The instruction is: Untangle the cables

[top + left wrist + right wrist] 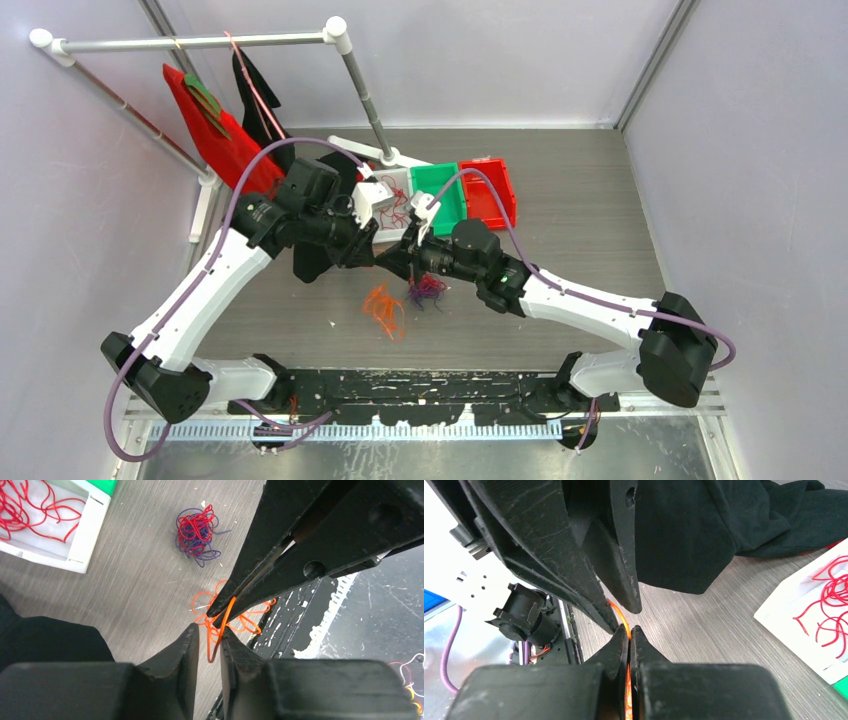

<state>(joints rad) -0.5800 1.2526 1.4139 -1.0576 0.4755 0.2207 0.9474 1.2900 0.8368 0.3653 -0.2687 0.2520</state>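
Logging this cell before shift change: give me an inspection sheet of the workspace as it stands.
Surface: grey table, white flecks.
Job's things: orange cable, one strand raised; red-purple clump on table; red cables in white bin.
Clutter: black garment on table.
End effectors: right end effector shut on orange cable; left end effector open around it.
Cabling: purple leads along arms.
Surroundings: garment rack, green bin, red bin.
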